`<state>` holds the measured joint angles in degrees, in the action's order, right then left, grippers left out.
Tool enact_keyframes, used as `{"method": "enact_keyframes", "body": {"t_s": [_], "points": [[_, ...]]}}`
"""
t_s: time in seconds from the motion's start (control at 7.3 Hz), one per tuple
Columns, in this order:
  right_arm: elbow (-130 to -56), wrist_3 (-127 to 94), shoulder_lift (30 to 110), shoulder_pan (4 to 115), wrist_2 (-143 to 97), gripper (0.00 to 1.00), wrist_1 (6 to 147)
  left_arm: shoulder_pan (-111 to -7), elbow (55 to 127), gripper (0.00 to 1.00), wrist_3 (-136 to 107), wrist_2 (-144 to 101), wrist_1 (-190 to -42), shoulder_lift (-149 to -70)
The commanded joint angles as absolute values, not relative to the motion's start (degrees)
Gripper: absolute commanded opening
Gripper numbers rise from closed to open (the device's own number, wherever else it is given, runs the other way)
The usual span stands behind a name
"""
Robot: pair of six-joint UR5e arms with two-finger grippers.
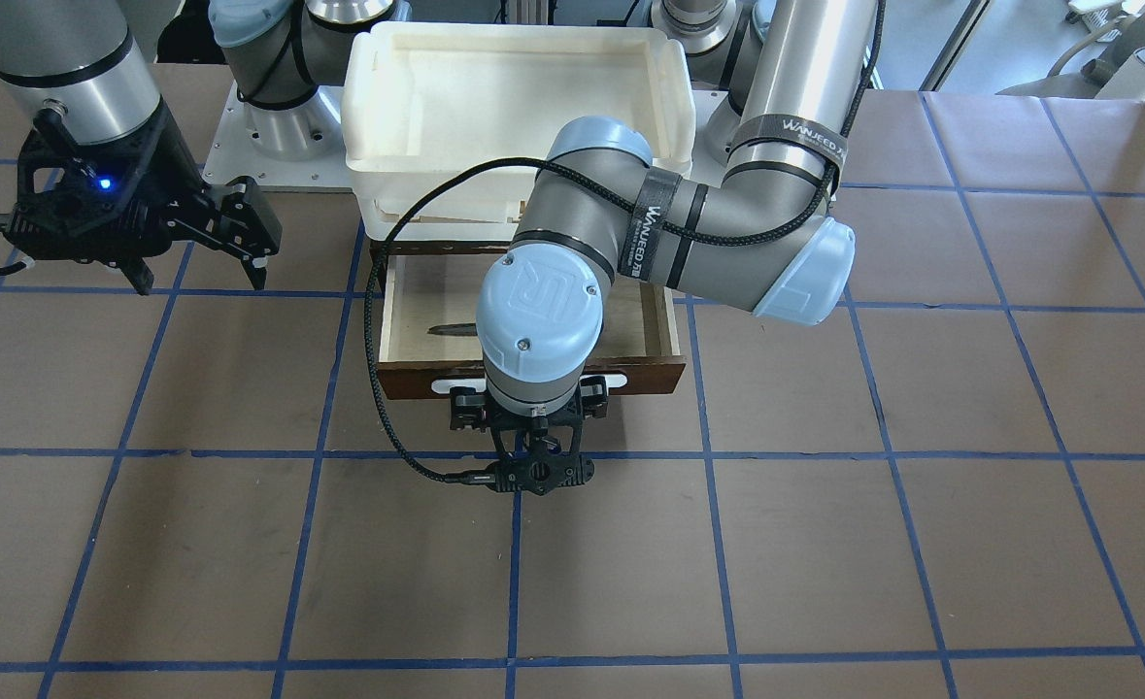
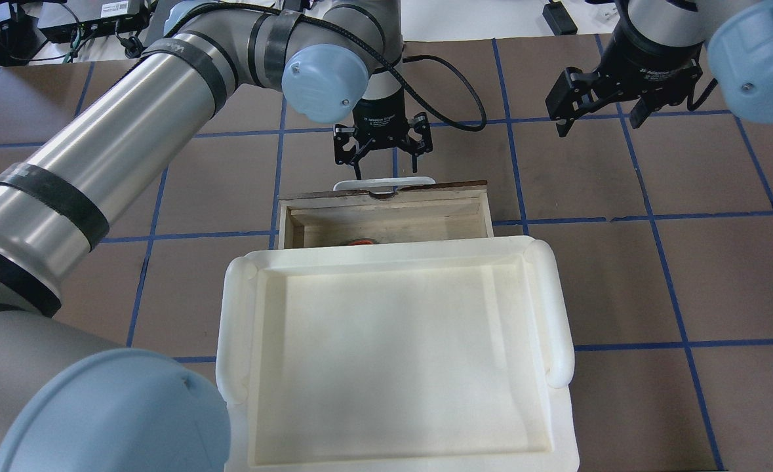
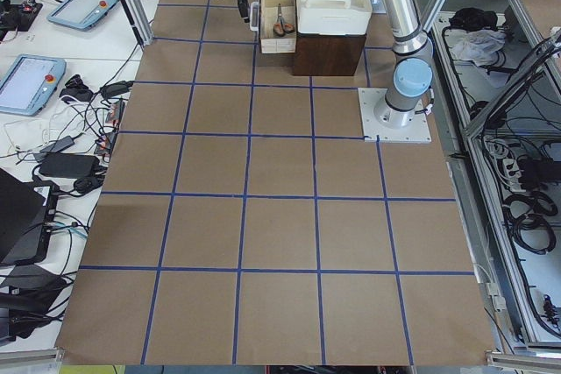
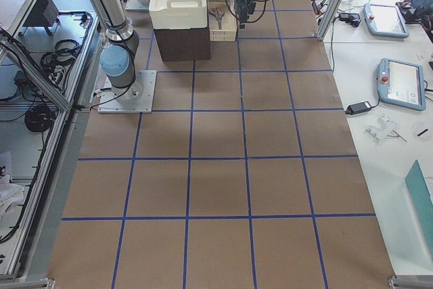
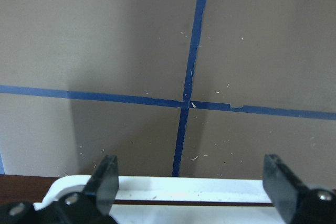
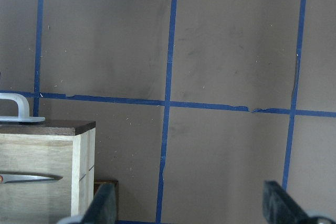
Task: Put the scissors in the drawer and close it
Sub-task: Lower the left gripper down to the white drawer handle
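Observation:
The drawer (image 2: 386,196) stands pulled out of its dark case, with its white bar handle (image 2: 384,183) facing away from me. The scissors lie inside it; a blade shows in the front view (image 1: 451,330) and in the right wrist view (image 6: 29,178), and a red loop shows in the overhead view (image 2: 360,241). My left gripper (image 2: 386,167) is open and empty, right at the handle (image 5: 184,186), with its fingers (image 5: 107,177) on either side of the middle. I cannot tell if it touches. My right gripper (image 2: 599,121) is open and empty, off to the drawer's side.
A white plastic tray (image 2: 393,341) sits on top of the dark brown case (image 3: 329,52) and hides the back of the drawer from above. The table is brown paper with blue tape lines. Operator tablets and cables lie on side tables.

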<state>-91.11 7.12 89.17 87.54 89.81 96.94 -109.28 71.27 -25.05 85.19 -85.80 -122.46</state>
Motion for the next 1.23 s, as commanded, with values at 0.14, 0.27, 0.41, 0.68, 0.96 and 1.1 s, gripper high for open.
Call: {"method": "enact_keyframes", "body": {"t_s": [0.14, 0.27, 0.41, 0.68, 0.96, 1.1], "points": [[-91.14, 7.21, 89.12, 87.54, 89.91, 1.0, 97.03, -109.51, 71.37, 1.0, -25.05, 85.17, -87.27, -121.91], [-91.14, 7.29, 89.21, 87.54, 89.91, 1.0, 96.94, -109.6, 71.37, 1.0, -25.05, 85.17, -87.88, -121.9], [-91.14, 7.38, 89.12, 87.54, 89.91, 1.0, 96.94, -109.6, 71.37, 1.0, -25.05, 85.17, -88.76, -121.73], [-91.14, 7.38, 89.21, 87.54, 90.09, 1.0, 96.86, -109.78, 71.8, 1.0, -25.05, 85.08, -89.73, -121.03], [-91.14, 7.47, 89.12, 87.54, 90.52, 1.0, 97.2, -109.86, 73.9, 1.0, -25.05, 84.99, -89.74, -119.97], [-91.14, 7.47, 89.12, 87.54, 90.88, 1.0, 97.82, -109.86, 74.09, 1.0, -25.05, 84.99, -89.74, -119.71]]}}
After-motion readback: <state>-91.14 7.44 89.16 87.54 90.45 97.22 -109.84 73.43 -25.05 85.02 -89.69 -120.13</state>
